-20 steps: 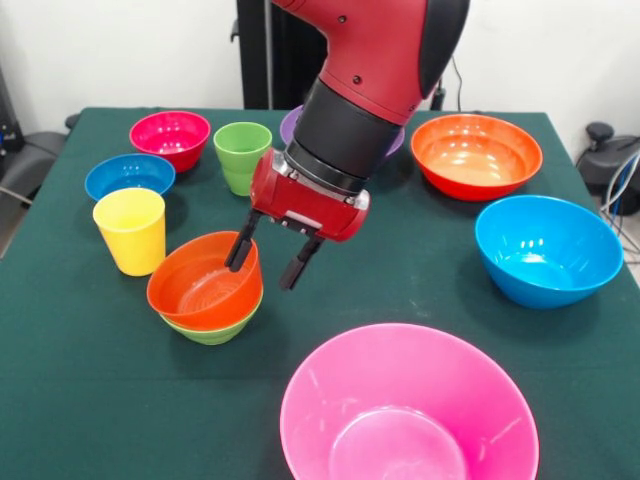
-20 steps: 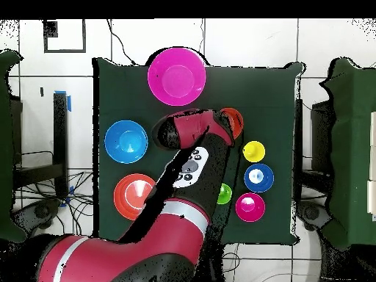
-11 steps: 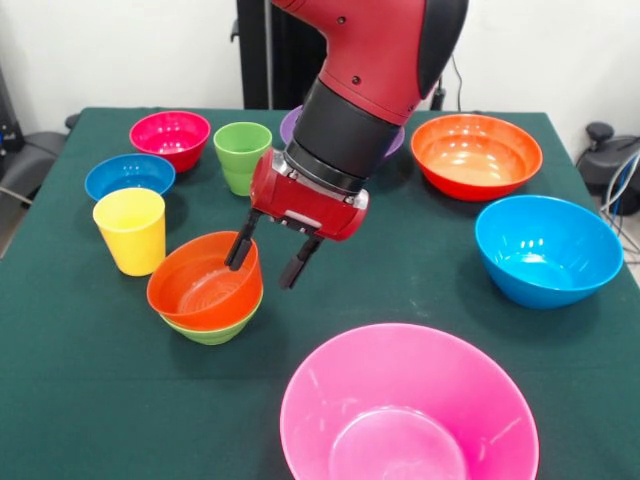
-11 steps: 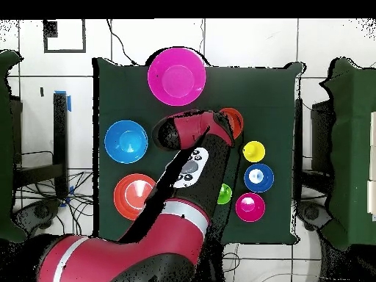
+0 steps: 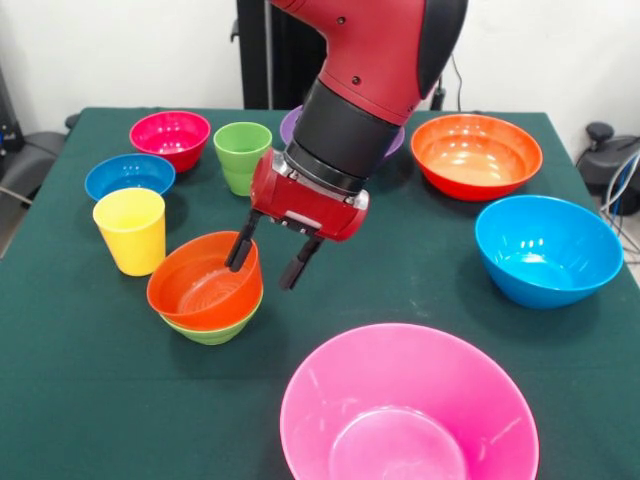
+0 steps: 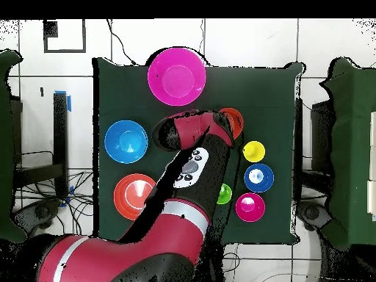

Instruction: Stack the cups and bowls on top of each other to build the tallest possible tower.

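Our claw (image 5: 267, 265) hangs spread, one finger (image 5: 240, 250) dipping over the rim of the orange-red bowl (image 5: 203, 283), the other outside it, pinching nothing that we can see. Against the pictures from a second ago, almost nothing has shifted; we read this as a pause at the rim, either just before closing or just after letting go. That bowl sits nested in the small green bowl (image 5: 212, 331), so our tower is only two pieces tall. Beyond that pile stands the yellow cup (image 5: 130, 230); behind the claw stands the green cup (image 5: 241, 156); well off on the other side lies the light blue bowl (image 5: 547, 248); in front, nearest the camera, the pink bowl (image 5: 408, 412). Our arm (image 5: 365, 90) slants down from above, the wrist tilted toward the pile.
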`<state>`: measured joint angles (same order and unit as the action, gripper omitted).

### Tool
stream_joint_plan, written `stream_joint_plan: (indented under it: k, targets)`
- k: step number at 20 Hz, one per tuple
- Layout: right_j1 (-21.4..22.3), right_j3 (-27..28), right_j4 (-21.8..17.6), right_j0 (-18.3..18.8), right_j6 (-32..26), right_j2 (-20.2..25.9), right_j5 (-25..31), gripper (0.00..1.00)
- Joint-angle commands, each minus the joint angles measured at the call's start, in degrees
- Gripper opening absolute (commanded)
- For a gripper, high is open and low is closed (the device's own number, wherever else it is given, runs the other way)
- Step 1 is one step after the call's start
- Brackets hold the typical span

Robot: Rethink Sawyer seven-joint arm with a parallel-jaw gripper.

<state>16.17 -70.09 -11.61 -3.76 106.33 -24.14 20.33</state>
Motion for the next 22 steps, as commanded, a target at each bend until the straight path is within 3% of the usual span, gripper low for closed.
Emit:
stream_joint_plan:
  k: [1, 22]
  targets:
    - [-3.68, -2.42, -4.37, 1.39, 1.11, 6.46, -3.54, 1.00]
    - [-3.52, -4.05, -5.86, 2.80, -0.59, 6.84, -5.55, 1.00]
